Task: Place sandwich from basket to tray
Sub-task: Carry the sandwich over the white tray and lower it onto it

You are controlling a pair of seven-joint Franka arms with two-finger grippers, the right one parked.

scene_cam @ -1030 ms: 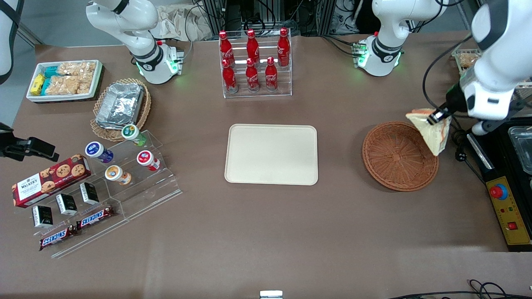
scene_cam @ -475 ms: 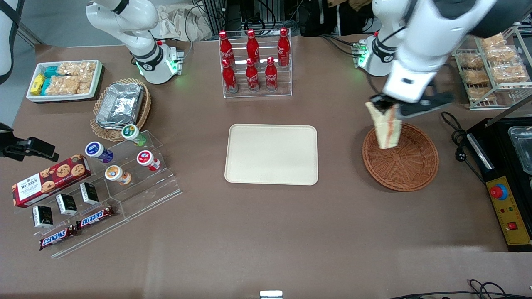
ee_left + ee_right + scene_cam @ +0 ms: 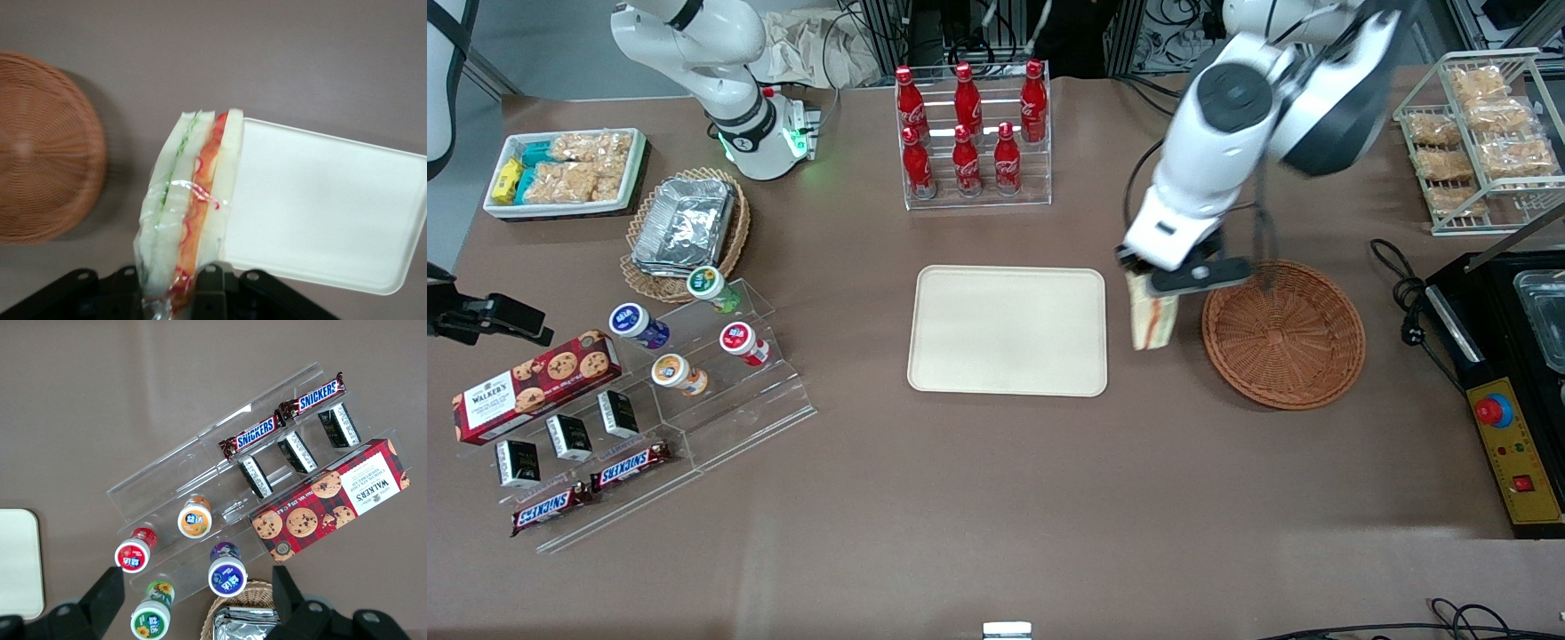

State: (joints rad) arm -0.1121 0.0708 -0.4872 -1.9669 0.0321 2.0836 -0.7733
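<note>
Tray (image 3: 1007, 331): flat on the table at mid-table, long side running across. Nothing on it. Low rim, so a load can come in low from the side. It probably sits near the basket to keep the carry short.

Sandwich (image 3: 1152, 320): in the air, clear of the basket, over the strip of bare table between the tray and the basket, close to the tray's short edge. It hangs downward from the grip. In the wrist view the bread and the green and orange-red layers (image 3: 190, 200) run edge-on away from the fingers, and one bread face lines up with the tray's rim (image 3: 320, 213). Not yet over the tray proper, by my reading.

Gripper (image 3: 1149, 283): on the left arm, directly above the sandwich, closed onto its upper end through the clear wrap. A pinch at one end keeps the fingers away from the soft filling. It also lets the wedge dangle, so it may swing.

Basket (image 3: 1283, 334): toward the working arm's end, just beside the hanging sandwich. Empty weave shows in both views (image 3: 40, 147), so the pick is done.

Judgement: mid-carry. What remains is a short move over the tray, a descent and a release. Laying it flat rather than on its tip would be the steadier choice.
</note>
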